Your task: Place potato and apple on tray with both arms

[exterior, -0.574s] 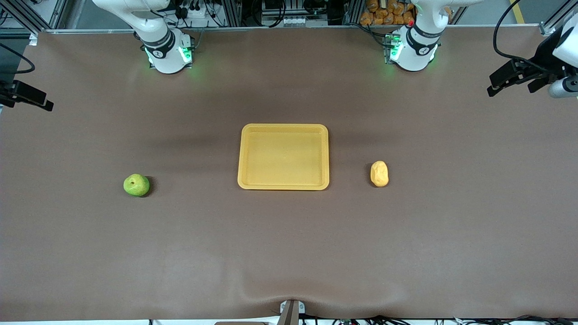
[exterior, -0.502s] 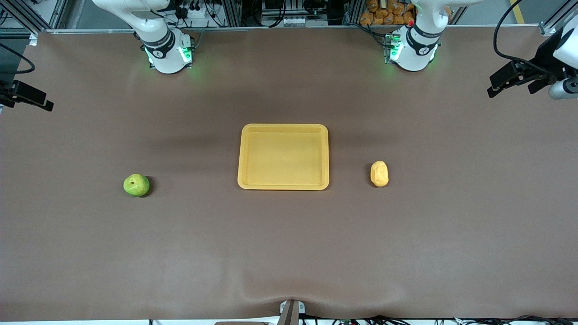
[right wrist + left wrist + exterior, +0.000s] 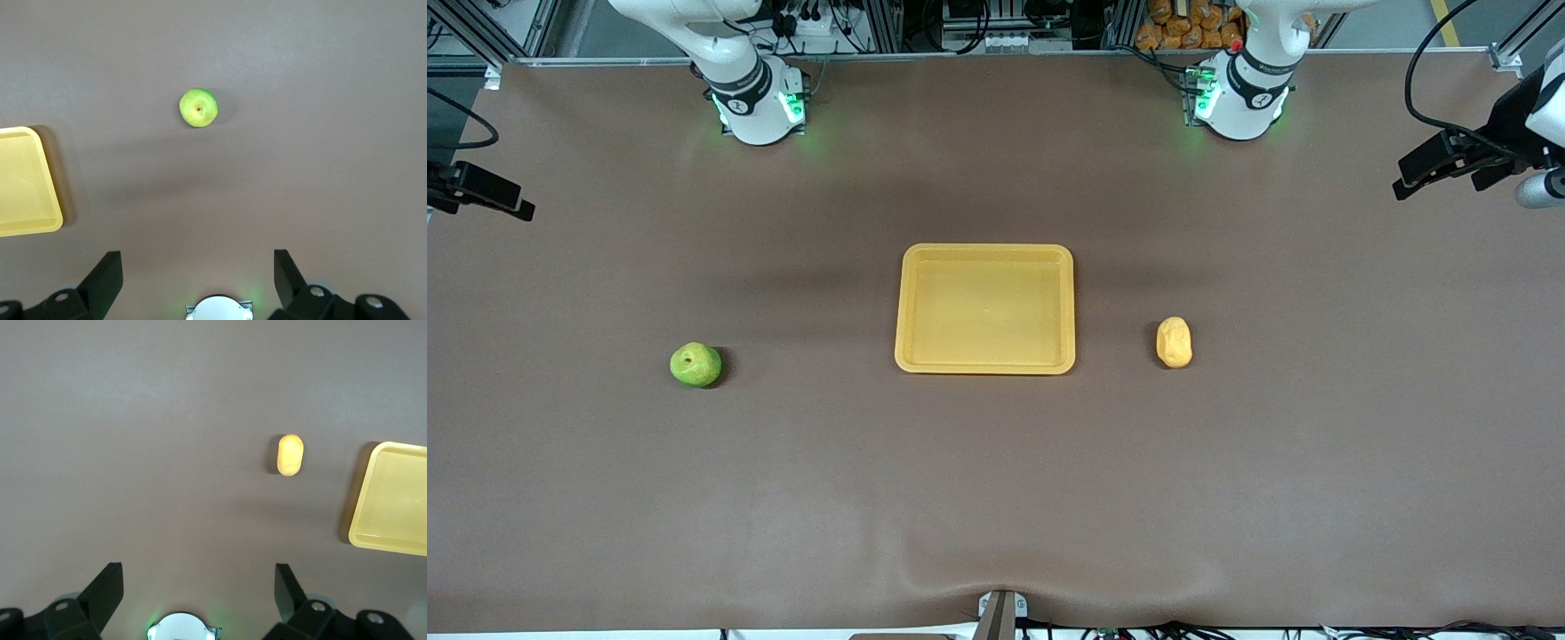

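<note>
The yellow tray lies empty at the table's middle. The green apple sits on the table toward the right arm's end, and it shows in the right wrist view. The yellow-orange potato lies toward the left arm's end, and it shows in the left wrist view. My left gripper hangs high over the left arm's end of the table, open and empty. My right gripper hangs high over the right arm's end, open and empty.
The brown table top is smooth near its front edge at the middle. The two arm bases stand along the far edge. A tray corner shows in each wrist view.
Both grippers have shifted slightly, the left one a little more. The apple, potato and tray have not moved.
</note>
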Action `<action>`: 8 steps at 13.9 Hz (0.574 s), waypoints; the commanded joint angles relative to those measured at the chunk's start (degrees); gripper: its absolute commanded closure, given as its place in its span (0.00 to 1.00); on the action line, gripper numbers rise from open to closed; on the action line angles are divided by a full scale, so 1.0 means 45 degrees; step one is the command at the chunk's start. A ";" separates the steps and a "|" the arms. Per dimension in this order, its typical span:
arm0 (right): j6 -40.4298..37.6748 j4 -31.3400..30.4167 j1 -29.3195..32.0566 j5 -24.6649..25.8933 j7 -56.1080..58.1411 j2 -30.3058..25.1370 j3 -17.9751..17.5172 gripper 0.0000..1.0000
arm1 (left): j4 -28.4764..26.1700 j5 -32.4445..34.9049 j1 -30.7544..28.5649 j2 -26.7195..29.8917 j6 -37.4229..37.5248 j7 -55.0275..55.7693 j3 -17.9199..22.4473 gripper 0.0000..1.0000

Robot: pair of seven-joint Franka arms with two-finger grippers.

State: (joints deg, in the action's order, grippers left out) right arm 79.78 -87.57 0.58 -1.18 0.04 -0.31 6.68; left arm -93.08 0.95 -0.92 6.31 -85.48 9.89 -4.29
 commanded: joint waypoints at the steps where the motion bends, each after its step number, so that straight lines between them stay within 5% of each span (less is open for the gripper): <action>1: -0.0053 0.0184 0.0048 0.0086 0.0109 0.0089 -0.0059 0.00 | 0.0255 -0.0113 -0.0050 -0.0113 0.0363 -0.0089 0.0017 0.00; 8: -0.0053 0.0203 0.0048 0.0086 0.0090 0.0205 -0.0059 0.00 | 0.0041 -0.0191 -0.0031 -0.0113 0.0363 -0.0362 -0.0042 0.00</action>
State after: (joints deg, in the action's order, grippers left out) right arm 79.78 -87.57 0.58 -1.18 0.04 -0.23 6.68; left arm -93.17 0.94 -0.86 6.03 -84.75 9.52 -4.40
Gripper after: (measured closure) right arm 0.000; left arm 0.000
